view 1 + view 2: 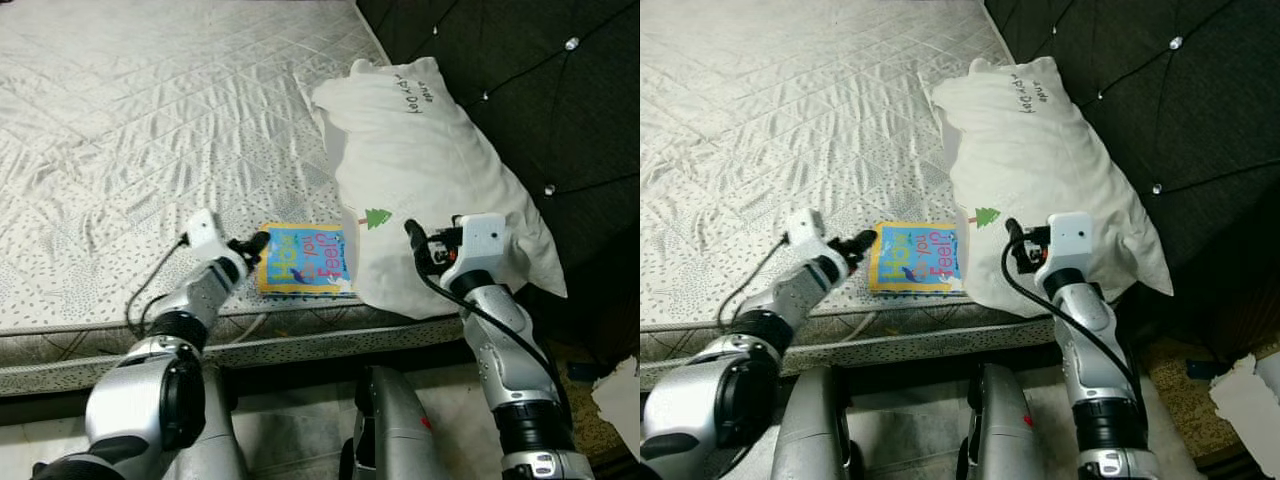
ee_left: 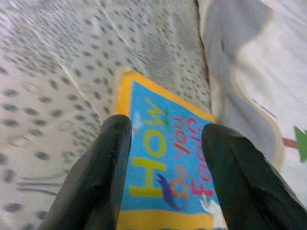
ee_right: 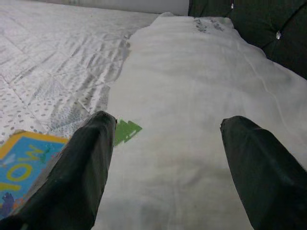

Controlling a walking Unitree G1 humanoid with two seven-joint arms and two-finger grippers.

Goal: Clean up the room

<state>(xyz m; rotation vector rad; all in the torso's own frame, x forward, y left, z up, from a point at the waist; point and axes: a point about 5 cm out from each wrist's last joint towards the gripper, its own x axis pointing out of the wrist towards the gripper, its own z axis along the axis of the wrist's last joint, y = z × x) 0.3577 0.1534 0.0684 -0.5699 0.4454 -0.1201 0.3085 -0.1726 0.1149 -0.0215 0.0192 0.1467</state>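
Left wrist view shows the left gripper (image 2: 165, 143) with its two black fingers spread apart, and the book (image 2: 168, 167) lies flat right in front of them, just past the tips. The book sits on the bed (image 1: 130, 130) close to its near edge. Its right side is tucked a little under the pillow (image 1: 420, 160). From the head, the book's short side faces the left gripper, and its long side runs toward the pillow. The left gripper is the nearer one to the book. The right gripper (image 1: 418, 240) hangs over the near end of the pillow, fingers wide apart, holding nothing. I count one book, one pillow and two grippers.
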